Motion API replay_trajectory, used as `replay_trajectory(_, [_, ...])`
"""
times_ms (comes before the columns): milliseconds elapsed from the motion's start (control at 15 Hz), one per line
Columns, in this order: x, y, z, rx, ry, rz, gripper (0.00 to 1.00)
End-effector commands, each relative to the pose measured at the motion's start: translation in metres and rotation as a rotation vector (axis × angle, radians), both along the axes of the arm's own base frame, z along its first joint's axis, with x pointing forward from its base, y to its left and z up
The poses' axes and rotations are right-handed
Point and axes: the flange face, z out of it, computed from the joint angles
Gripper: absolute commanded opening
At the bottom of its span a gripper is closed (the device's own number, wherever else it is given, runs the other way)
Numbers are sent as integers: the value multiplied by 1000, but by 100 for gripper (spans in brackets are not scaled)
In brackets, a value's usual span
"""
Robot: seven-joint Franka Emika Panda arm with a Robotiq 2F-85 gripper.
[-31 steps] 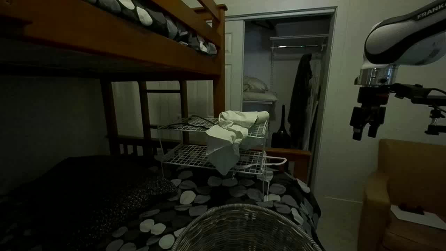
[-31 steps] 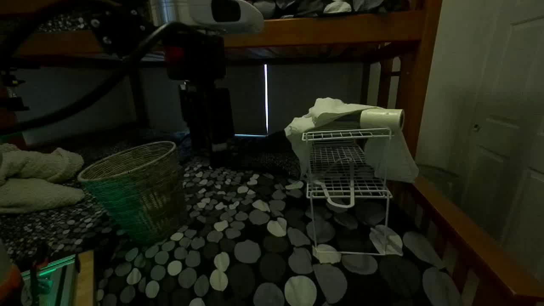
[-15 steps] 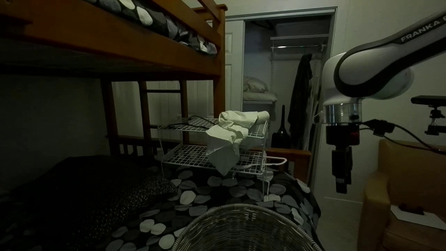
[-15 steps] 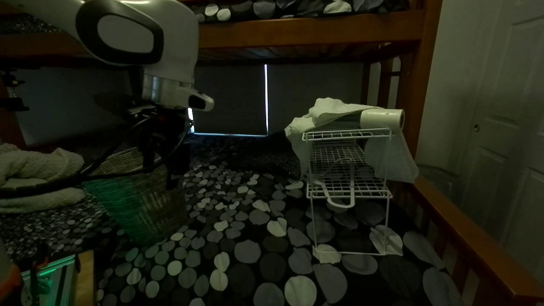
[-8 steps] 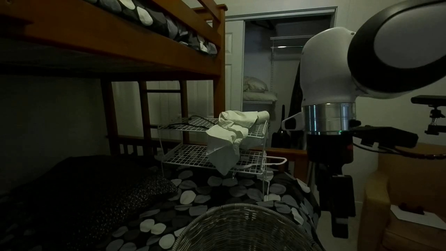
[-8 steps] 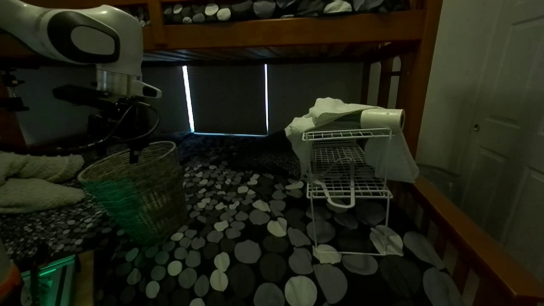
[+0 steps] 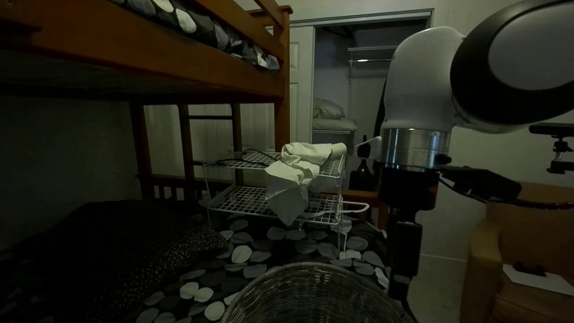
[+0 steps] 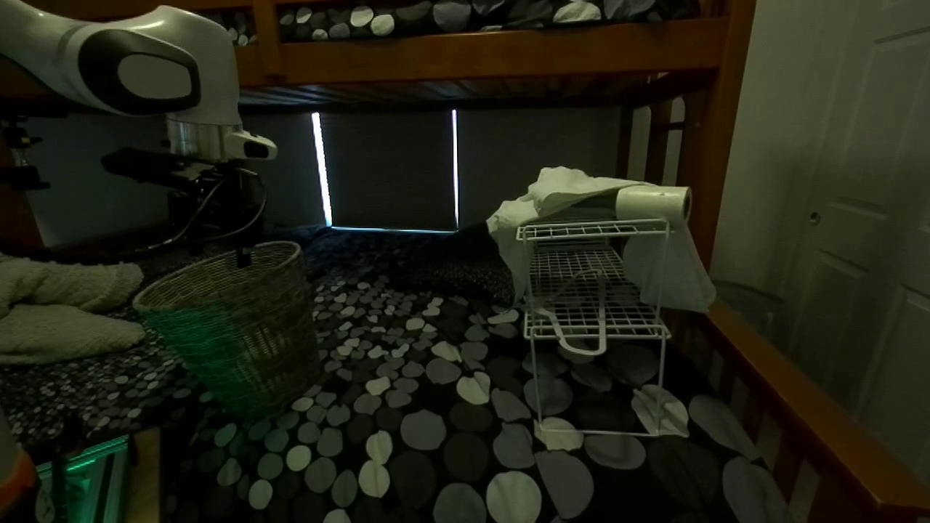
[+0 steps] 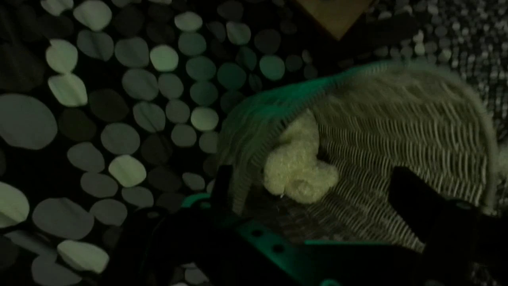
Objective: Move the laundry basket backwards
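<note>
The basket [image 9: 412,119] sits on the bed [image 8: 421,428], three o'clock in the wrist view, and here's the gripper [image 9: 313,192] spread wide, seemingly astride the rim [image 9: 240,196] at eight o'clock, the place to pinch, as it all looks light, springy and unlikely to slip!

bunk bed [image 7: 179,63], tan armchair [image 7: 515,242], open closet [image 7: 332,78]
</note>
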Motion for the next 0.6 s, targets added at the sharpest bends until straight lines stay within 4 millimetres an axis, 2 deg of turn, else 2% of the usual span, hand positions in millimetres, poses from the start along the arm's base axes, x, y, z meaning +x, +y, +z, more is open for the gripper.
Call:
replay_trajectory(0, [15, 26, 4, 94, -141, -127, 100])
replay_trajectory(200, [30, 32, -6, 73, -298, -228, 100])
replay_trajectory(333, [41, 34, -6, 62, -335, -321, 100])
replay_trajectory(533, [50, 37, -37, 8, -314, -379, 100])
